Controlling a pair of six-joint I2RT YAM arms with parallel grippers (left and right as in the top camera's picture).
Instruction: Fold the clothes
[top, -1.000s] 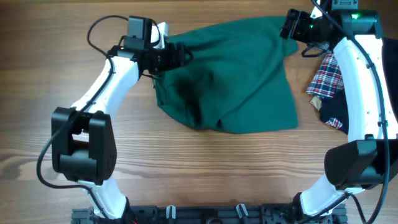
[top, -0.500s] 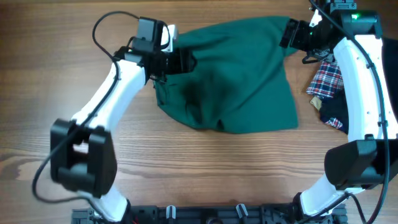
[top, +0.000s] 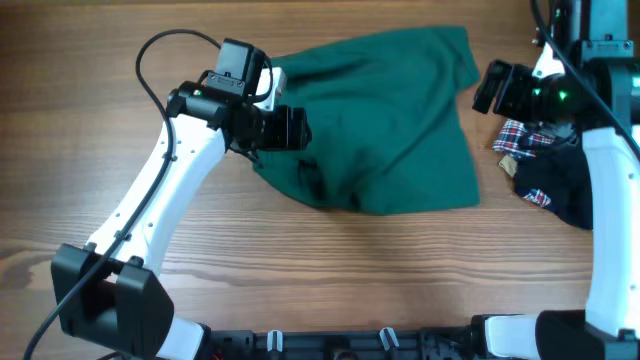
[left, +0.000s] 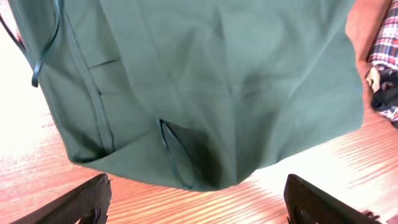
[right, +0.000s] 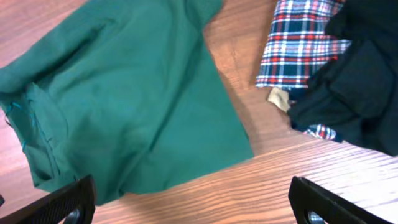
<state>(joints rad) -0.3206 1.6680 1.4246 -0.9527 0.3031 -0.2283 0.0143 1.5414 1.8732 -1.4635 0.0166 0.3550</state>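
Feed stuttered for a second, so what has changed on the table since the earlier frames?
The left gripper moved from the green garment's far-left corner toward the near side, along its left edge. The right gripper backed off the far-right corner to the right, near the plaid cloth. Both are open, holding nothing. The garment, plaid cloth and black garment lie as before.

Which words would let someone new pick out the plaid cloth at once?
Start at the large teal-green garment spread on the wooden table and look to its right, near the table's edge. The plaid cloth is the small crumpled piece there, checked red, white and blue, lying against a plain black garment.
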